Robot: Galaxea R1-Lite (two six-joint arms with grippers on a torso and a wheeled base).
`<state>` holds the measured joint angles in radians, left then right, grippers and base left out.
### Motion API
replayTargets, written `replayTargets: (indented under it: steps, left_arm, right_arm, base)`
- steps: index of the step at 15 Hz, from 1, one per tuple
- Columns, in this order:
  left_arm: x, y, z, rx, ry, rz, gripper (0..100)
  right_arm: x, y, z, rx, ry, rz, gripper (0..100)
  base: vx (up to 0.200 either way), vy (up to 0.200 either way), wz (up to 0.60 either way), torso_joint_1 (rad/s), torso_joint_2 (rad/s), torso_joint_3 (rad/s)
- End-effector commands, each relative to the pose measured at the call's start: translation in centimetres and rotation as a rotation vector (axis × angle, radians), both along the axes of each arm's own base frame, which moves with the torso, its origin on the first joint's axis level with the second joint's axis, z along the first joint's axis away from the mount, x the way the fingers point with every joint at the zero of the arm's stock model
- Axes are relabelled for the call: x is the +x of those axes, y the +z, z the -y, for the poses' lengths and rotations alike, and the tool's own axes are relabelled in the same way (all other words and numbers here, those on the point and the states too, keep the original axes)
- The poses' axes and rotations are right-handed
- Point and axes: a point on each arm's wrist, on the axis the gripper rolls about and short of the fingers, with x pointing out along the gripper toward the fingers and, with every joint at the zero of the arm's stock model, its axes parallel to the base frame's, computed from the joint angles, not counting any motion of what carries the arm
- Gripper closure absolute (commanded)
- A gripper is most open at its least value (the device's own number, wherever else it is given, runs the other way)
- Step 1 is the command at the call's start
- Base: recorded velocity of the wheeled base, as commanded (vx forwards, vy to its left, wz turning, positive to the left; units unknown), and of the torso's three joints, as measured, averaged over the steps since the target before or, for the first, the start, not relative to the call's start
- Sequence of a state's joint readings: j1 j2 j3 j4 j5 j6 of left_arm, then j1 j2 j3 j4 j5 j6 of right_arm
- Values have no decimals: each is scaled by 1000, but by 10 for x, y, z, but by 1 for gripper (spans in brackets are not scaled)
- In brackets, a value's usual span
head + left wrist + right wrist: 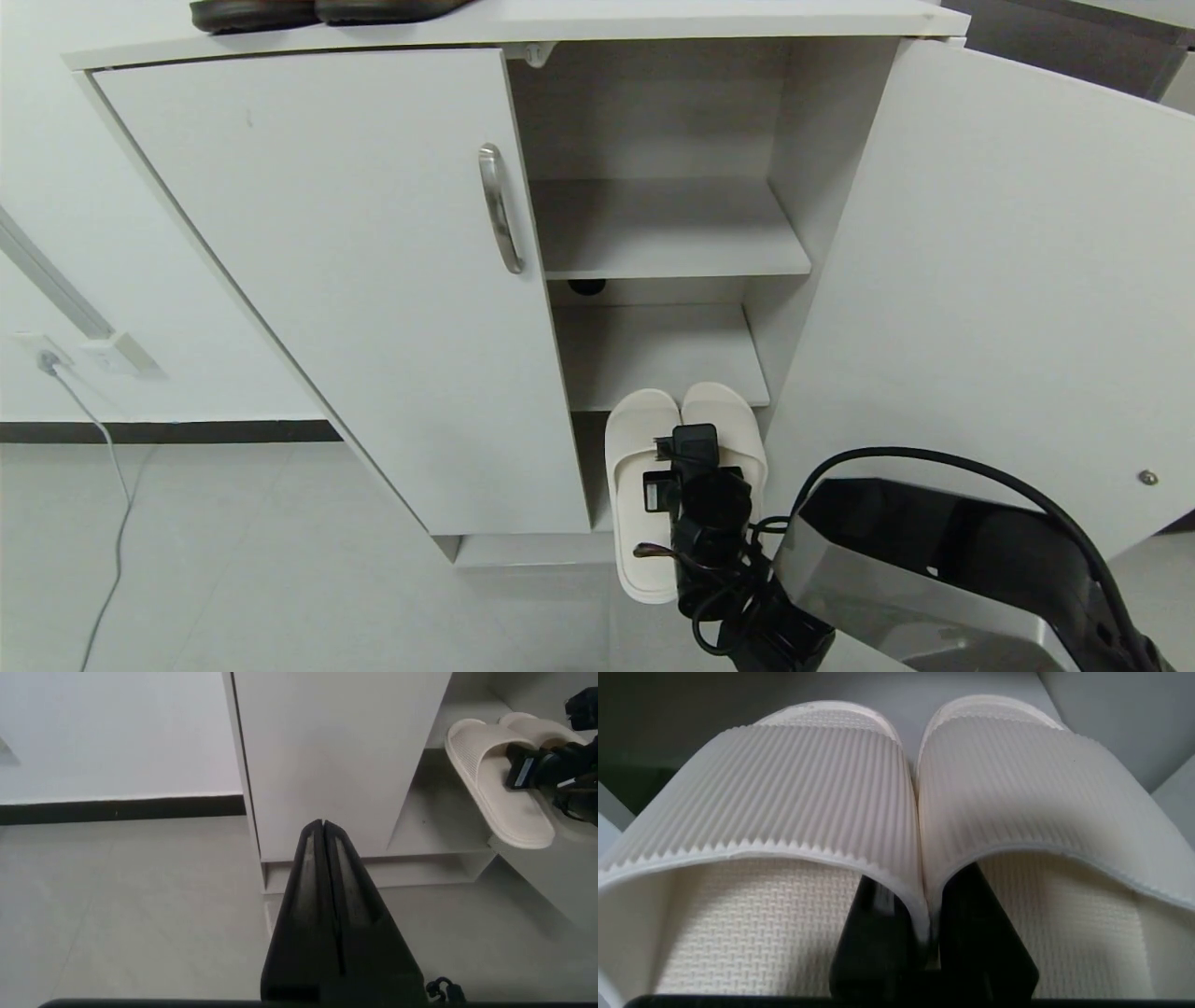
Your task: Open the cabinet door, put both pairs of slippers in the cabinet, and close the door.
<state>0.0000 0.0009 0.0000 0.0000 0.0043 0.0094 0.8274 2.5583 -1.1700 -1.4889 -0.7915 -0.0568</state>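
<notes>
A pair of white slippers (639, 467) hangs side by side in the air at the cabinet's open right half, toes toward the low shelves. My right gripper (688, 459) is shut on their two inner strap edges (920, 859), one black finger (873, 943) under each strap. The left wrist view shows the same white slippers (495, 775) above the bottom compartment. A dark pair of slippers (308, 11) lies on the cabinet top (653, 19). My left gripper (323, 831) is shut on nothing, low over the floor before the shut left door (345, 261).
The right door (1008, 280) stands swung wide open to the right. Two bare shelves (667, 229) sit inside. The left door carries a metal handle (499, 219). A wall socket with a cable (47, 359) is at the far left, above grey floor tiles.
</notes>
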Motion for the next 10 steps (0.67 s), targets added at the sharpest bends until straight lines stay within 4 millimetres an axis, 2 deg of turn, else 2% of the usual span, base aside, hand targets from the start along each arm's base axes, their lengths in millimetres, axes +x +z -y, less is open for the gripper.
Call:
replayTargets:
  steps: [1, 10]
  left_arm:
    - [0, 0, 0, 0, 0, -1, 100]
    - [0, 0, 0, 0, 0, 1, 100]
  right_arm:
    - [0, 4, 0, 5, -1, 6, 100]
    - [1, 4, 1, 2, -4, 5, 100]
  base:
    - [200, 0, 0, 2, -2, 2]
    - [200, 0, 0, 0, 3, 3]
